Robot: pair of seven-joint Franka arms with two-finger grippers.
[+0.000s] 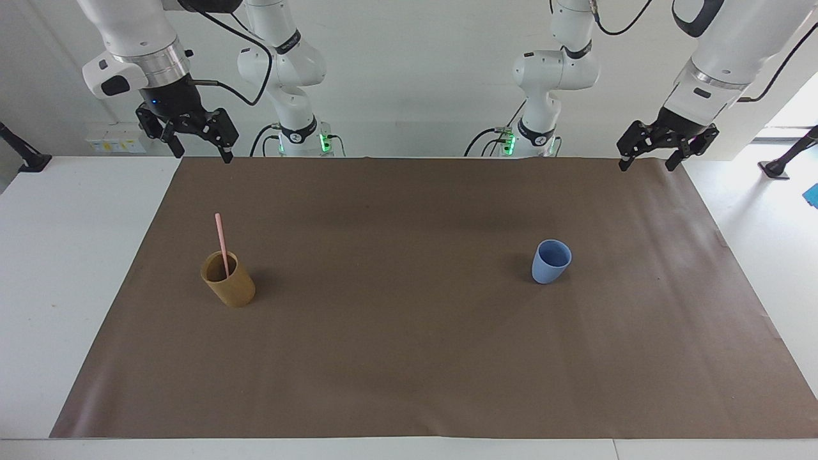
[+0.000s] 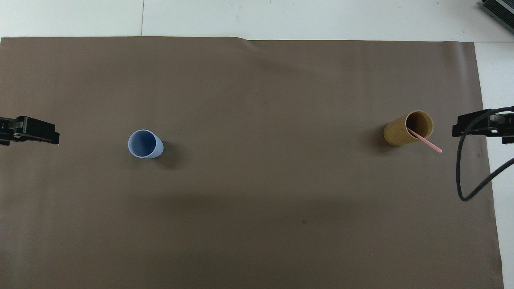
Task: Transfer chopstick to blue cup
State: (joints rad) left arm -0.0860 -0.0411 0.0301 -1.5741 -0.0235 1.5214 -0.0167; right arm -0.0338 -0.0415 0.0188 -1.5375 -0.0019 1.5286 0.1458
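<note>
The pale pink chopstick (image 1: 221,243) (image 2: 425,142) stands tilted in a tan-brown cylindrical cup (image 1: 229,280) (image 2: 406,129) toward the right arm's end of the table. The light blue cup (image 1: 550,261) (image 2: 144,144) stands upright and holds nothing, toward the left arm's end. My right gripper (image 1: 200,151) hangs open in the air over the mat's right edge, about midway along it, above and apart from the brown cup. My left gripper (image 1: 647,162) hangs open over the mat's left side, about midway along it, well away from the blue cup. In the overhead view only the grippers' tips (image 2: 30,130) (image 2: 478,124) show at the edges.
A brown paper mat (image 1: 409,358) covers most of the white table (image 1: 57,268). A black cable (image 2: 468,172) loops down by the right gripper. The two arm bases (image 1: 300,137) (image 1: 530,137) stand at the table's robot-side edge.
</note>
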